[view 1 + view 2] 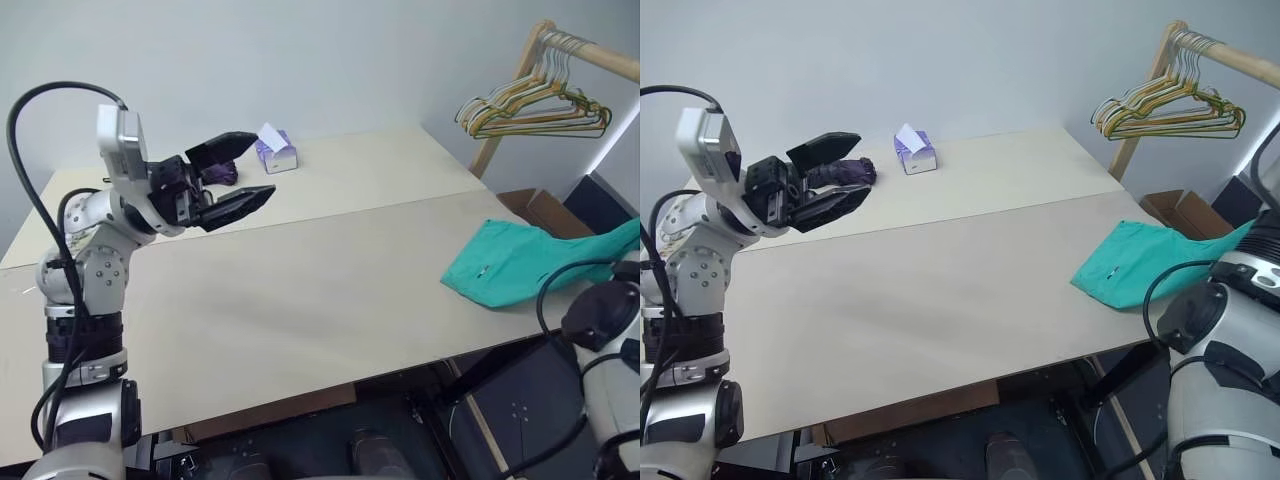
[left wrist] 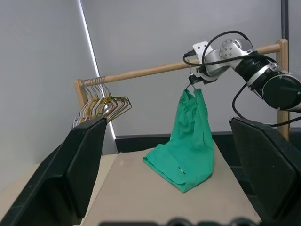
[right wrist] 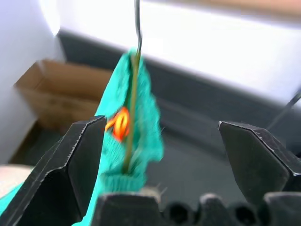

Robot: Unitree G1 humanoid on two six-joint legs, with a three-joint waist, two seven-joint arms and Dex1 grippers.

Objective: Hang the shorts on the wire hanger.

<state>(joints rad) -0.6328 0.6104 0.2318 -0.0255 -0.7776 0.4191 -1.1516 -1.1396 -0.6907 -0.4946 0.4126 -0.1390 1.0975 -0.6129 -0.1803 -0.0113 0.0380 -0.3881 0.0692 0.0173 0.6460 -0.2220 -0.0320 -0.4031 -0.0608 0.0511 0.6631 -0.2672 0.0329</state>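
Two robot arms work over a pale wooden worktop [image 1: 300, 290]. Nearest, on the robot's left, the left gripper [image 1: 240, 172] is raised above the worktop, its black jaws spread wide and holding nothing. Just beyond it lie a dark purple folded umbrella [image 1: 845, 172] and a small purple tissue box [image 1: 276, 152], both toward the far edge of the worktop.

Over at the robot's right, the teal-green shorts [image 2: 188, 141] hang from a wooden rail [image 2: 150, 71] on the wire hanger [image 3: 133, 80] — its thin olive wire runs up through the gathered waistband to a greyish hook. The lower legs of the shorts drape onto the right end of the worktop, a tiny white mark near one hem. The right gripper [image 3: 160, 141] sits just beside the hanger's neck, jaws wide apart, gripping nothing.

Farther along the rail hangs a bunch of yellow, green and tan hangers [image 1: 535, 105]. A cardboard box [image 1: 545, 212] sits on the floor beyond.
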